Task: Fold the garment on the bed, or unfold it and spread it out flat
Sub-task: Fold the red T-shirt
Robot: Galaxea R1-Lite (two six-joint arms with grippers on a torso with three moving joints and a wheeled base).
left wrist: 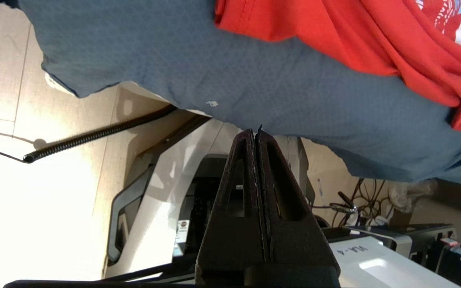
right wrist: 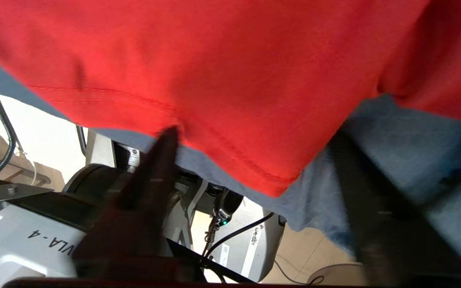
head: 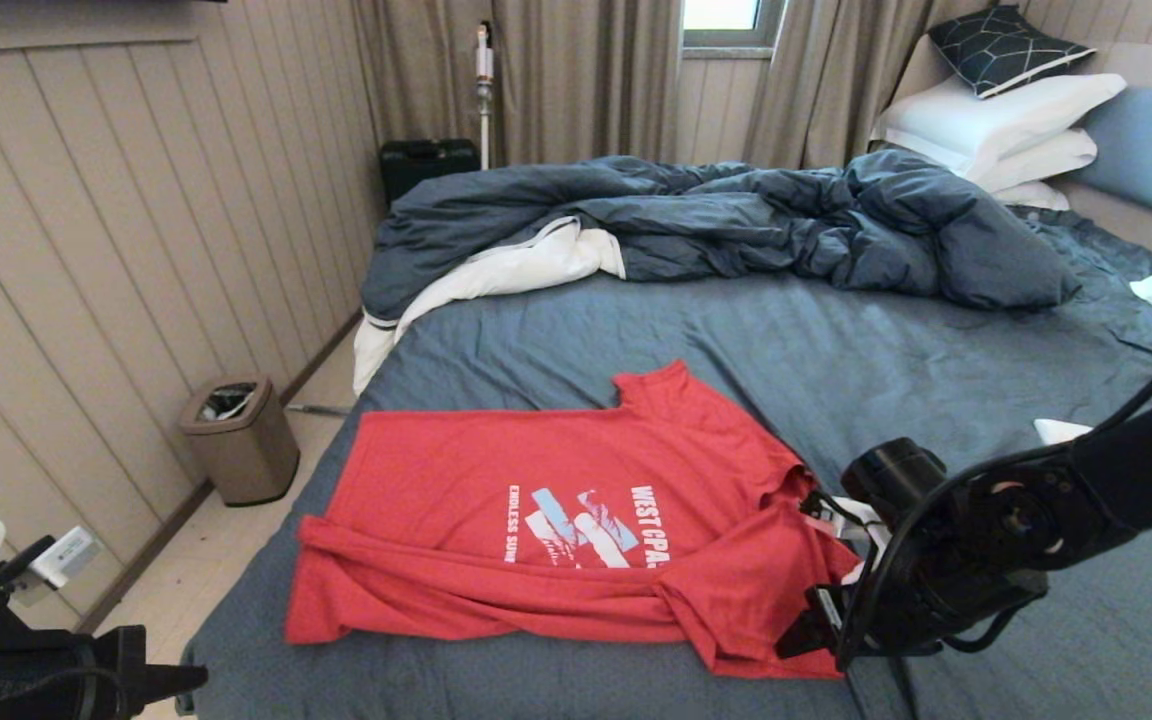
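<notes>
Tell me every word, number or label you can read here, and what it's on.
"WEST CPA..." and "ENDLESS SUM...", both cut off by a fold: white print on the red short-sleeved T-shirt.
"VLA-4": label on the grey robot housing, seen upside down in both wrist views.
Small stickers on the robot base: too small to read.

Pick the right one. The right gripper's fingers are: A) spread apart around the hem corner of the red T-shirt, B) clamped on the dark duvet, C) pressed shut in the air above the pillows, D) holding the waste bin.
A: in the right wrist view, the right gripper has fingers spread either side of the red T-shirt hem corner.
</notes>
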